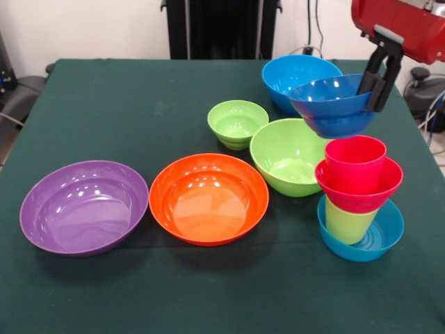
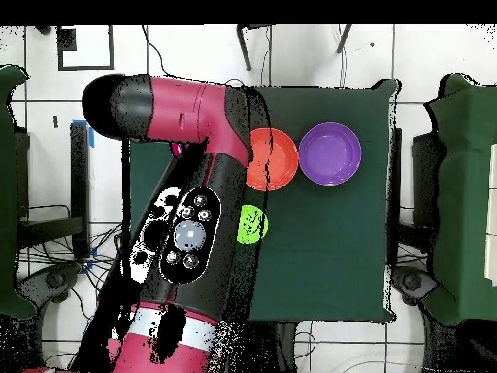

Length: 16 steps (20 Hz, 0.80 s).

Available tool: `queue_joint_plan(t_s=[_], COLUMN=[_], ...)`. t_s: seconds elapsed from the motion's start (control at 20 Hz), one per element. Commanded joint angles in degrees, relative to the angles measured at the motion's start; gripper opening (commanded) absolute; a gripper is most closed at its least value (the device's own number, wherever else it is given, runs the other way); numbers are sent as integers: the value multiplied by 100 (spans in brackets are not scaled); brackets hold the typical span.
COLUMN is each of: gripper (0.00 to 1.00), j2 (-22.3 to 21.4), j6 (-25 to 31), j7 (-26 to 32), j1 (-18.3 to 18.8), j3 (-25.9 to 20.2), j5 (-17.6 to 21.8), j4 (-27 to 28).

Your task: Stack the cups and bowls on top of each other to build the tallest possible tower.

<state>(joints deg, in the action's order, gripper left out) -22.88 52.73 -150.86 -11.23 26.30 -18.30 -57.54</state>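
The tower stands at the front right of the table in the front view: a teal-blue bowl [image 1: 379, 240] at the bottom, a lime-green tumbler [image 1: 345, 223] in it, a red bowl [image 1: 358, 191] on that, and a red tumbler [image 1: 355, 158] on top. My gripper [image 1: 376, 96] comes in from the top right. It is shut on the rim of a dark-blue bowl [image 1: 334, 104] and holds it tilted in the air, just above and slightly behind the red tumbler. In the overhead view my arm [image 2: 194, 194] hides the tower and the gripper.
A large blue bowl [image 1: 292, 73] stands behind the held bowl. A small ribbed green bowl [image 1: 237, 123], a mid-size green bowl [image 1: 288, 156], an orange bowl [image 1: 208, 198] and a purple bowl [image 1: 83, 207] lie to the left. The overhead view shows the orange bowl [image 2: 272, 158], the purple bowl [image 2: 330, 153] and a green bowl [image 2: 252, 224].
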Motion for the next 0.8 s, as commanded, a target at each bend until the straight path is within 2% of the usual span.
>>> queue_joint_plan(t_s=[0.05, 0.35, 0.8], gripper=[0, 0, 0], j2=[468, 665, 781], j6=[126, 3, 208], j7=[-1569, -1561, -1462], j1=[-114, -133, -226], j3=[-202, -33, 135], j5=[-139, -242, -340], j4=[-182, -6, 59])
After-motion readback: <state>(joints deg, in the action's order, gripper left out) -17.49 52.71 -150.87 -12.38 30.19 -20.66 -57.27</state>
